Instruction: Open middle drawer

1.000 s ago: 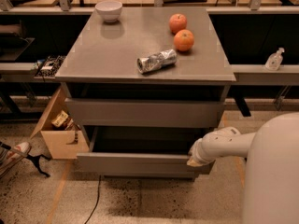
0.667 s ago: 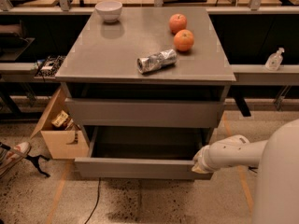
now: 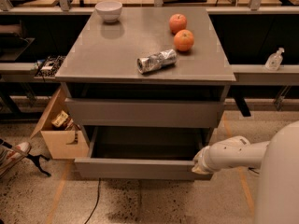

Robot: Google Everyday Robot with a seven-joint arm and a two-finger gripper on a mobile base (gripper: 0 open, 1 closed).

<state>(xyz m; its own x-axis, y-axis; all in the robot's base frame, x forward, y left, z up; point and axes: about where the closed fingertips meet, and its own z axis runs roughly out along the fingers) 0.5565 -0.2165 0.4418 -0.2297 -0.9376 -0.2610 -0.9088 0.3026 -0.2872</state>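
Observation:
The grey cabinet (image 3: 145, 62) has a partly open grey drawer under its top. Below it the middle drawer (image 3: 140, 168) stands pulled out toward me, its dark inside showing and its flat handleless front low in the view. My gripper (image 3: 200, 164) is at the right end of that drawer front, against its top edge, at the tip of my white arm (image 3: 233, 153), which reaches in from the right. A third drawer front is hidden from view.
On the cabinet top lie a white bowl (image 3: 109, 10), two oranges (image 3: 183, 40) and a crushed silver can (image 3: 156, 61). An open cardboard box (image 3: 58, 134) stands on the floor at the left. A clear bottle (image 3: 274, 59) sits on the right shelf. A black cable (image 3: 96, 195) runs across the floor.
The middle drawer has slid further out toward me, and my gripper and arm have drawn back with its right end.

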